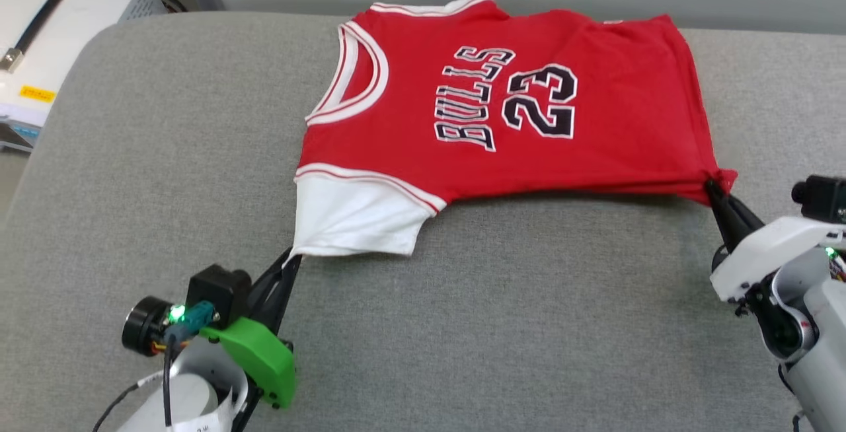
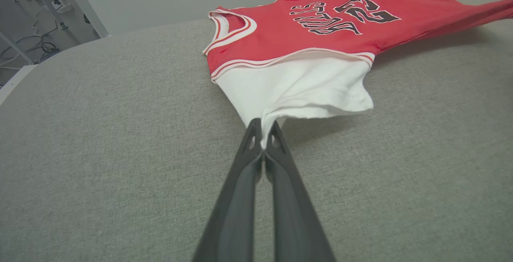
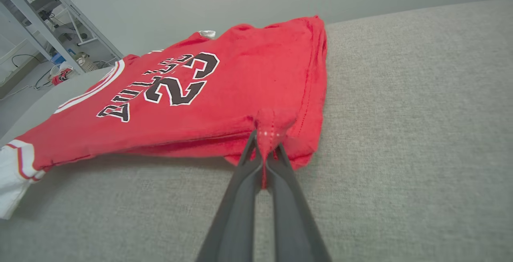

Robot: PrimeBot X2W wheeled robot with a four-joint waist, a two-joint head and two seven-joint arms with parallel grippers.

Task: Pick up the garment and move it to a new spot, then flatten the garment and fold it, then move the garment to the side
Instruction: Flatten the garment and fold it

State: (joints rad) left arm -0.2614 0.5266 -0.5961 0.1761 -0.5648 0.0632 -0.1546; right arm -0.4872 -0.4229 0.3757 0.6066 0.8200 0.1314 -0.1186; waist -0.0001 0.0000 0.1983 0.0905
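Observation:
The garment (image 1: 595,121) is a red jersey with white sleeves and a black "BULLS 23" print, spread print-up across the far middle of the grey surface, collar to the left. My left gripper (image 1: 291,261) is shut on the tip of the near white sleeve (image 2: 296,89), its fingers (image 2: 248,166) pinching the cloth. My right gripper (image 1: 715,189) is shut on the near red hem corner (image 3: 272,127). The near edge of the garment (image 3: 224,73) is lifted slightly and stretched between the two grips, casting a shadow below.
The grey padded surface (image 1: 462,326) runs wide in front of the garment. A white equipment box (image 1: 59,16) stands off the far left corner. Metal racks and cables (image 3: 48,33) are on the floor beyond the left edge.

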